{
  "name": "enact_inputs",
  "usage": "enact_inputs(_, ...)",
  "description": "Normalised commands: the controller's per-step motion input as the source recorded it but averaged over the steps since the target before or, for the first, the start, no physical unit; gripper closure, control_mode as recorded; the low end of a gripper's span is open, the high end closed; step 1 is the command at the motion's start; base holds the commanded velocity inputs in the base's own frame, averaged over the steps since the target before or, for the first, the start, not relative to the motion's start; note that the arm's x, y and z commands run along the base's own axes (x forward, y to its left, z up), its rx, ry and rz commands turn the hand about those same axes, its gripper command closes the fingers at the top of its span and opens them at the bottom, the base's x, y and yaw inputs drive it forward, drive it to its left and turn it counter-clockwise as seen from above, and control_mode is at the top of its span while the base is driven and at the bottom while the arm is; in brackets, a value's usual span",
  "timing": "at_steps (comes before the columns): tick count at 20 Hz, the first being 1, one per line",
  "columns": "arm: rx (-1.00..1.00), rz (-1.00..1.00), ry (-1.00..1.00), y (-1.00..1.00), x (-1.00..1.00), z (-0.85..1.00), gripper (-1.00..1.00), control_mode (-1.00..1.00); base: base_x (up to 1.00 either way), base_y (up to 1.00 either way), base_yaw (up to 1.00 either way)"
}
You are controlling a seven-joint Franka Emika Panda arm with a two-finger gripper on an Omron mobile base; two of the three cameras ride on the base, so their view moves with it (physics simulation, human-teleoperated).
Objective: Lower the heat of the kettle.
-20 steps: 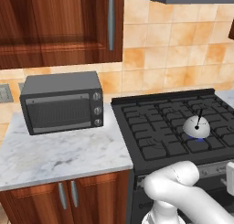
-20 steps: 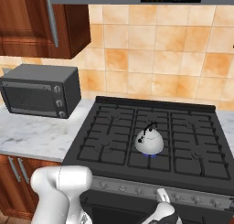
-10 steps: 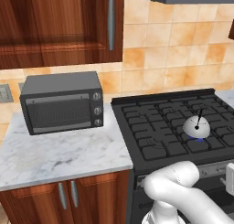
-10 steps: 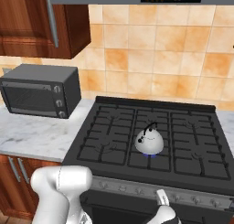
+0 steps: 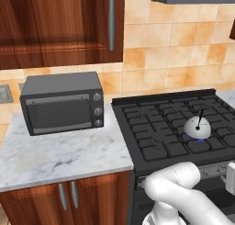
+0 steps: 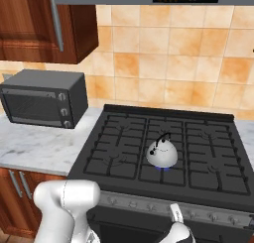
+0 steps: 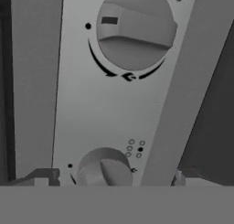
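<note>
Gripper (image 7: pixel 107 179) released, its fingertips (image 7: pixel 43 176) standing either side of a small stove knob (image 7: pixel 104 168) on the grey control panel (image 7: pixel 109 113), no contact seen. A larger knob (image 7: pixel 135 29) lies beyond. Kettle (image 6: pixel 162 152) sits above and behind the gripper, on a front burner showing blue flame (image 6: pixel 161 167).
</note>
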Motion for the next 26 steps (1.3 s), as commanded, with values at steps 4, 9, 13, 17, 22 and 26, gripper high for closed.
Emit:
enact_inputs(4,0.00,-0.04,-0.08,0.00,0.01,0.05,-1.00,-1.00,0.00,0.00,0.00)
enact_inputs(9,0.00,-0.05,0.00,0.02,0.03,0.00,1.00,-1.00,0.00,0.00,0.00)
enact_inputs(13,0.00,-0.05,0.00,0.09,0.08,0.00,1.00,-1.00,0.00,0.00,0.00)
enact_inputs(17,0.00,-0.02,0.00,0.16,0.07,0.00,1.00,-1.00,0.00,0.00,0.00)
enact_inputs(22,0.04,-0.02,0.00,0.01,0.00,0.00,1.00,-1.00,0.00,0.00,0.00)
enact_inputs(26,0.15,-0.03,-0.01,0.00,-0.04,0.00,1.00,-1.00,0.00,0.00,0.00)
